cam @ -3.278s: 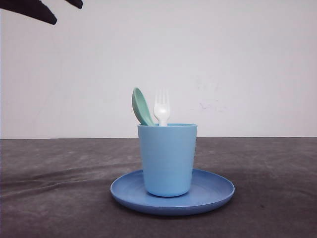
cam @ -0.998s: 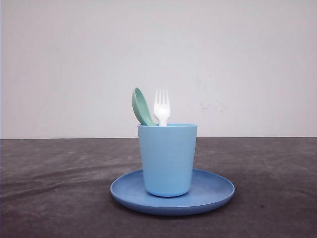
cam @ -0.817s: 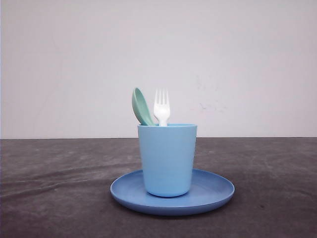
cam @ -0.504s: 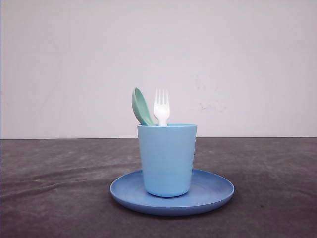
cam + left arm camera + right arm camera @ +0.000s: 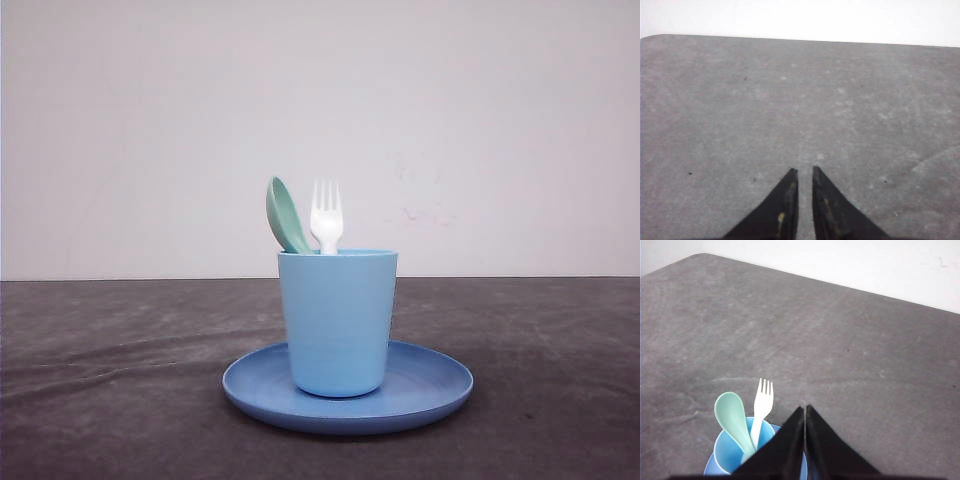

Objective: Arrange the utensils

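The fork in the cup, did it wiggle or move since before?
No. In the front view the fork stands beside the spoon, poking above the cup's rim at the same spot as earlier.

Spoon (image 5: 287, 215) left of fork (image 5: 326, 216), both in cup (image 5: 338, 320); cup on plate (image 5: 430, 385).

Soft, even, bright light; faint shadows, no glare, slightly grainy focus.
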